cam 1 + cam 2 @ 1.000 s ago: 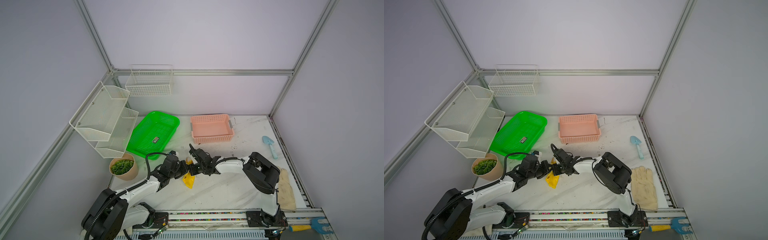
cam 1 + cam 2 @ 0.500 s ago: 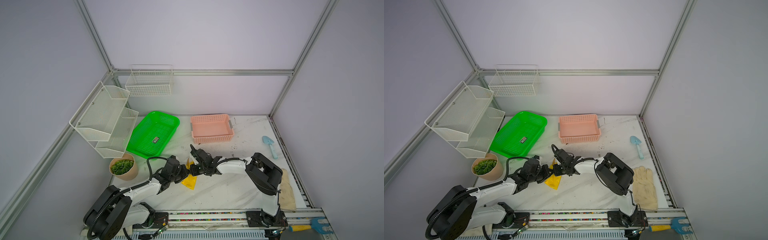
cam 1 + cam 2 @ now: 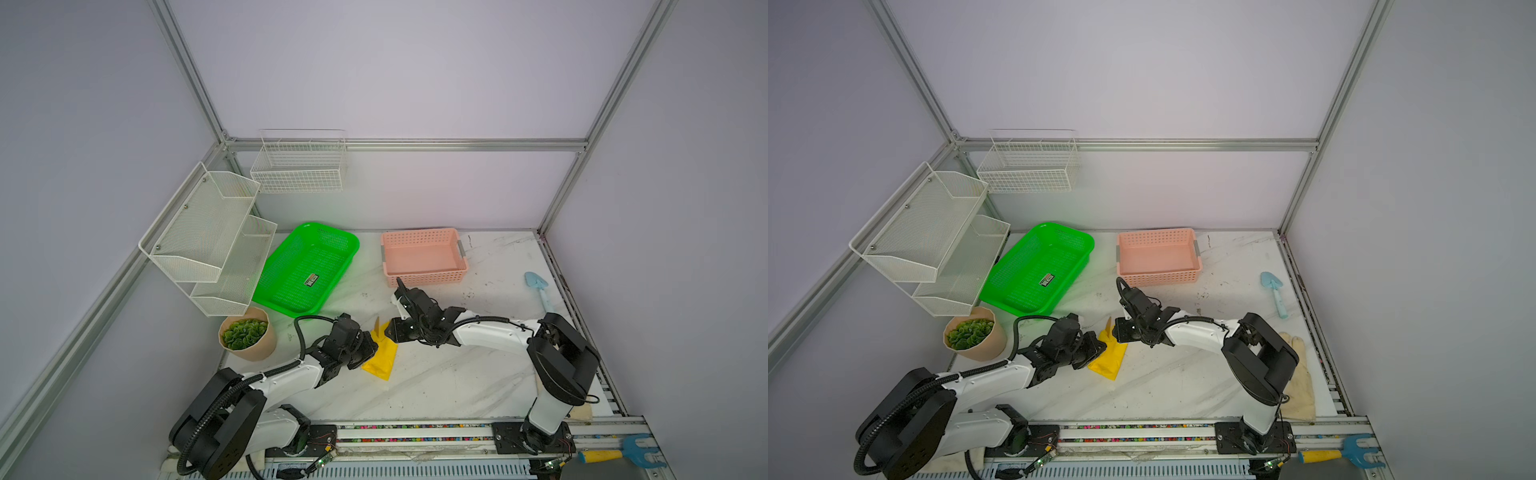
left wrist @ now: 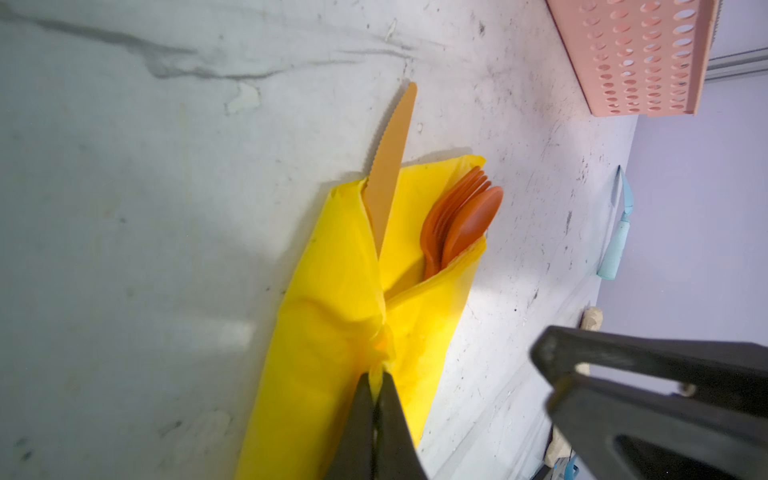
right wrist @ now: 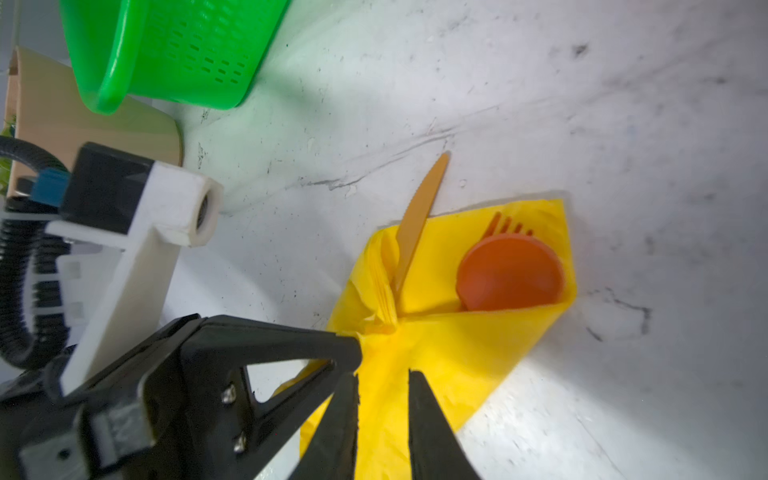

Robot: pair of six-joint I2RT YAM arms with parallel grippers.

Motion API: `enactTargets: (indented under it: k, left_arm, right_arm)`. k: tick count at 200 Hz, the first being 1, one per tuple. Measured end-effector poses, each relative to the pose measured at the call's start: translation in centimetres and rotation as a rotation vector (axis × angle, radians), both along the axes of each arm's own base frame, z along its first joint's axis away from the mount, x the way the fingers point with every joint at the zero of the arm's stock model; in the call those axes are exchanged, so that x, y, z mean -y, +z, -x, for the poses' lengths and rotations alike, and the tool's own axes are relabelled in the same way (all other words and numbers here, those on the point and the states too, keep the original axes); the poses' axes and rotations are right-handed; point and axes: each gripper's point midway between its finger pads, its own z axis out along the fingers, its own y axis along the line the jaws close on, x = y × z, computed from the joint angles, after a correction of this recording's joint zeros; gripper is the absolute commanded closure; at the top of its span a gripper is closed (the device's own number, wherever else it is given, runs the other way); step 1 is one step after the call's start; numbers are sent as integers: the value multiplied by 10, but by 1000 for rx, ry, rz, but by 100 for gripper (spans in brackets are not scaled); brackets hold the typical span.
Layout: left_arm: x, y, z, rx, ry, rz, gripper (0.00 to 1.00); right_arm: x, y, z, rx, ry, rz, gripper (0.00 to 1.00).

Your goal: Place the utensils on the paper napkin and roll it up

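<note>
The yellow paper napkin (image 3: 380,357) (image 3: 1109,357) lies folded into a loose roll at the table's middle front. From its open end stick an orange spoon (image 5: 509,272) (image 4: 473,220), a fork (image 5: 509,224) (image 4: 449,208) and a paler orange knife (image 5: 419,212) (image 4: 390,158). My left gripper (image 4: 376,378) (image 3: 372,347) is shut, pinching a raised fold of the napkin (image 4: 332,332). My right gripper (image 5: 382,374) (image 3: 388,332) stands just beside it over the napkin (image 5: 449,340), jaws a little apart with nothing clamped between them.
A green basket (image 3: 307,266) and a pink basket (image 3: 424,257) stand behind. A potted plant (image 3: 248,338) sits left of my left arm, under white mesh shelves (image 3: 208,237). A light-blue trowel (image 3: 538,289), a beige glove (image 3: 1296,374) and a blue rake (image 3: 619,453) lie at the right.
The right gripper's jaws have parted off the napkin. The left gripper has kept its pinch and shifted slightly toward the table's front, with the napkin.
</note>
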Motion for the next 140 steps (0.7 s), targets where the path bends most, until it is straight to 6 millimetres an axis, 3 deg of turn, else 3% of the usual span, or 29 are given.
enactTargets:
  k: [29, 56, 90, 140]
  left_arm:
    - [-2, -3, 2, -12, 2, -11, 99]
    - [-2, -3, 2, -12, -1, -13, 99]
    - [-1, -2, 1, -7, -2, -9, 99]
    - [3, 12, -1, 30, -6, 26, 98]
  right_arm:
    - [32, 5, -21, 8, -88, -2, 69]
    - [48, -18, -29, -16, -124, 74, 63]
    - [42, -43, -16, -63, -85, 156, 60]
    - [10, -26, 7, -43, -8, 154, 58]
